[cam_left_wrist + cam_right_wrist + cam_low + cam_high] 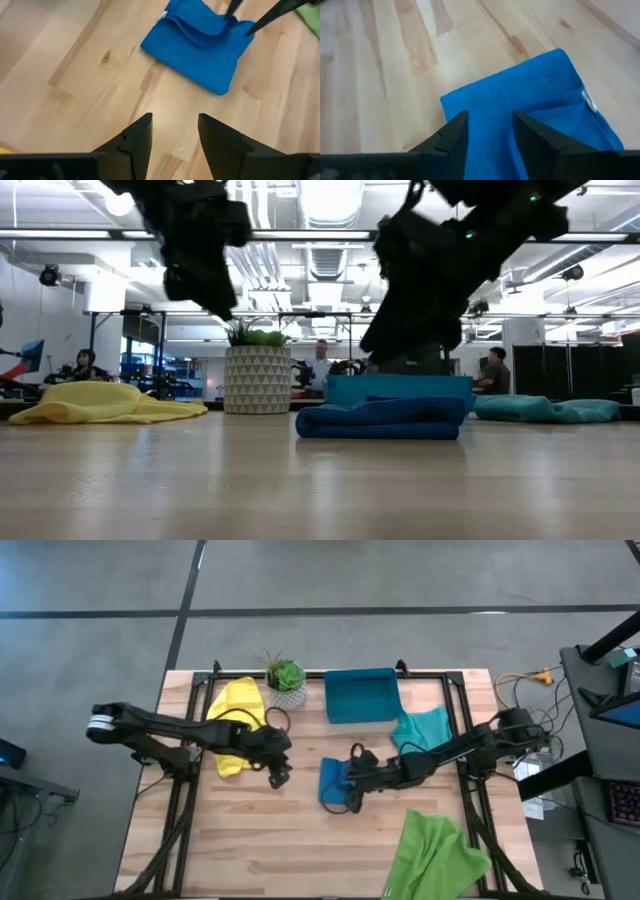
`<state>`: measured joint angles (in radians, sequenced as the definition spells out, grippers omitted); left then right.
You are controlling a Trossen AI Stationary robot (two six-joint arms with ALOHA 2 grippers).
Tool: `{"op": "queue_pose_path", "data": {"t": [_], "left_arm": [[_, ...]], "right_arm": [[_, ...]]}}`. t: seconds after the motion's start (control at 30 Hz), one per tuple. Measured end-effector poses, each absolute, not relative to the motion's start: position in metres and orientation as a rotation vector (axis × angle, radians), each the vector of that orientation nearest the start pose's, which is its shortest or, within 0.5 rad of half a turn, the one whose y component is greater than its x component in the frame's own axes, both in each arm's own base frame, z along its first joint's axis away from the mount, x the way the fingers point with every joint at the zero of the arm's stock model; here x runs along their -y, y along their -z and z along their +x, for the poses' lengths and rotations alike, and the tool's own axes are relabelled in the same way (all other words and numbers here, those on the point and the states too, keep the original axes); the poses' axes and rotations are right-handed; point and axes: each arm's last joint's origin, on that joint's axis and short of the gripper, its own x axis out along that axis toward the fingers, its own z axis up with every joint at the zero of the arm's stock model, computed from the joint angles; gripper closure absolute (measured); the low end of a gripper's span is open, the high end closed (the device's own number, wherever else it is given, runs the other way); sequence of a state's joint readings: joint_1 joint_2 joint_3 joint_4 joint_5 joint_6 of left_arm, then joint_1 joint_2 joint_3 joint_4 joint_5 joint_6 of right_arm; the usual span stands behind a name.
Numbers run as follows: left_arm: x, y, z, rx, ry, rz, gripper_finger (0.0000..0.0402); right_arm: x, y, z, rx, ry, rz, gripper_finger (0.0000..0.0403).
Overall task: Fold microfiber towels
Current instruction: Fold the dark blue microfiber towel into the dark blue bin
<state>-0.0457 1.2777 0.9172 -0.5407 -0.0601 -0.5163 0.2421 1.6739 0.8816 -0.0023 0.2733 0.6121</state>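
The blue towel sat folded into a small thick bundle near the middle of the worktop, just on the near side of the teal-blue tray. In the low view it looked like a flat stacked pad with rounded folded edges.

The right pincer hung right over that blue towel, at its right-hand side. From its wrist camera the two dark fingers stood apart with blue cloth showing in the gap between them, and nothing was pinched. Whether the tips actually touched the cloth, I couldn't tell.

The left pincer was off to the left of the blue towel, over bare wood, a clear gap away from it. Its fingers were apart too, empty, with just wood grain between them and the blue towel lying farther ahead.

The other towels were all still loose. The yellow towel lay crumpled at the far left, partly under the left arm. The teal towel was bunched up to the right of the tray, by the right arm. The light green towel was spread at the near right corner, hanging over the worktop edge.

A little potted plant stood at the far edge between the yellow towel and the tray.
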Motion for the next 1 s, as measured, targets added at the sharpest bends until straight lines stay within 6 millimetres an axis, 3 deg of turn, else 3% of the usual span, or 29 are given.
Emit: {"op": "queue_pose_path", "data": {"t": [0.2,0.37,0.6,0.77,1.0], "left_arm": [[0.014,-0.246,0.224,-0.792,-0.224,-0.487,0.0256],[0.014,-0.238,0.208,-0.692,-0.206,-0.546,0.0256],[0.014,-0.229,0.202,-0.592,-0.177,-0.585,0.0256],[0.016,-0.221,0.215,-0.584,-0.108,-0.444,0.0256],[0.02,-0.178,0.262,-0.565,-0.038,-0.192,0.0261]], "right_arm": [[-0.074,-0.157,0.34,-0.869,0.362,0.283,0.0208],[-0.077,-0.154,0.351,-0.941,0.432,0.279,0.0219],[-0.08,-0.153,0.365,-0.959,0.493,0.349,0.0237],[-0.082,-0.154,0.363,-0.975,0.532,0.389,0.0241],[-0.094,-0.17,0.355,-0.924,0.491,0.372,0.0241]]}}
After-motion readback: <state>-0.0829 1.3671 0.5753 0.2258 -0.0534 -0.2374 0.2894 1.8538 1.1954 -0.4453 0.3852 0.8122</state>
